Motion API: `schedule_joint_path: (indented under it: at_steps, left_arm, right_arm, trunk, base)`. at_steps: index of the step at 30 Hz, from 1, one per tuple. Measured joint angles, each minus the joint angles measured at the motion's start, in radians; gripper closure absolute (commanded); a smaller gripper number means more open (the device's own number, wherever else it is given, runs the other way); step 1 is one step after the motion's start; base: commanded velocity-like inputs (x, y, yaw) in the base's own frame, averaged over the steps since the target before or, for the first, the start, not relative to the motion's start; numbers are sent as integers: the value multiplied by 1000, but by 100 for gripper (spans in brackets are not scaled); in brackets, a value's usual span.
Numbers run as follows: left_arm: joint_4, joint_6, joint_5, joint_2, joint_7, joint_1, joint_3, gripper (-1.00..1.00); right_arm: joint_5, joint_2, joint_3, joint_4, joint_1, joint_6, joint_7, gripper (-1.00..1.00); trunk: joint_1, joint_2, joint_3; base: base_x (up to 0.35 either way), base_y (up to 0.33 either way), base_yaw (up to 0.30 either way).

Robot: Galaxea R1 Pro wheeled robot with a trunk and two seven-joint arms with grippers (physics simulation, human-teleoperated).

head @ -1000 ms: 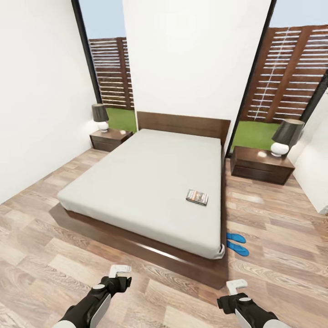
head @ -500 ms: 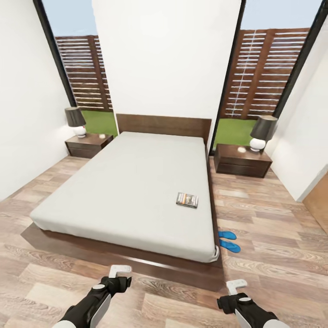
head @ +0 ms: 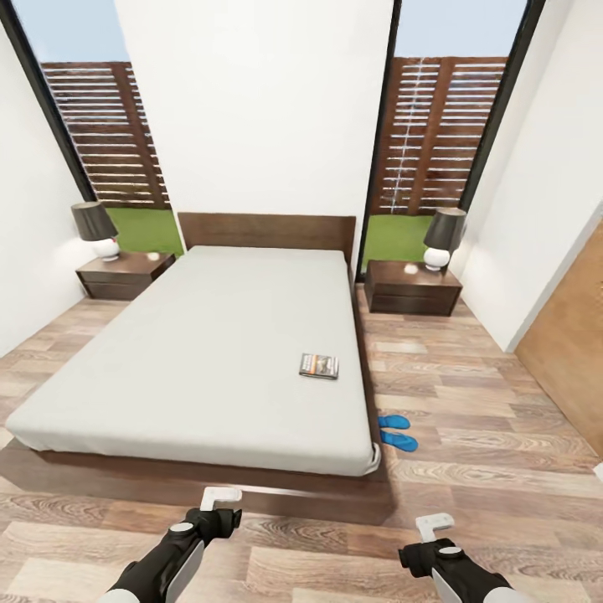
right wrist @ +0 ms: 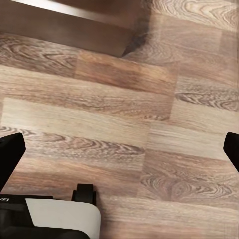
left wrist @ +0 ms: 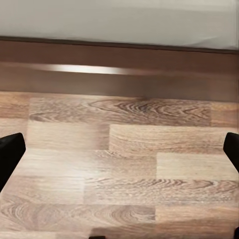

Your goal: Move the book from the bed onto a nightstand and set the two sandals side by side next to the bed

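The book (head: 319, 366) lies flat on the light-grey mattress of the bed (head: 193, 352), near its right edge. Two blue sandals (head: 397, 431) lie close together on the wood floor just right of the bed's foot corner. One nightstand (head: 124, 276) stands left of the headboard, the other nightstand (head: 412, 289) right of it. My left gripper (head: 220, 501) and right gripper (head: 435, 528) hang over the floor in front of the bed's foot, both open and empty. In the left wrist view, the bed's dark frame (left wrist: 119, 67) lies ahead of the spread fingertips (left wrist: 10, 154).
A lamp (head: 95, 229) stands on the left nightstand and another lamp (head: 442, 237) on the right one. A wooden door (head: 569, 352) and a white wall bound the right side. A strip of wood floor (head: 452, 385) runs between bed and wall.
The whole head view has shifted: the bed, book and sandals sit further left in the picture and the door has come into view, so the camera moved. Both grippers stay open.
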Motion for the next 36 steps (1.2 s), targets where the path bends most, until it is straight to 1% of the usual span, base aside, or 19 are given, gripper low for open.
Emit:
schedule_joint_path:
  at_steps: [11,16,28,36]
  left_arm:
    - [0,0,1,0,0,0,0,-100]
    - [0,0,0,-1,0,0,0,-100]
    - [0,0,0,-1,0,0,0,-100]
    - [0,0,0,-1,1,0,0,-100]
  right_arm:
    - [0,0,0,0,0,0,0,-100]
    - [0,0,0,0,0,0,0,-100]
    - [0,0,0,1,0,0,0,-100]
    - [0,0,0,2,0,0,0,-100]
  trunk:
    - [0,0,0]
    - [0,0,0]
    - [-1,0,0]
    - [-1,0,0]
  base:
    - [6,3,-31]
    - [102,83,-5]
    - [254,155,-1]
    - [313,46,0]
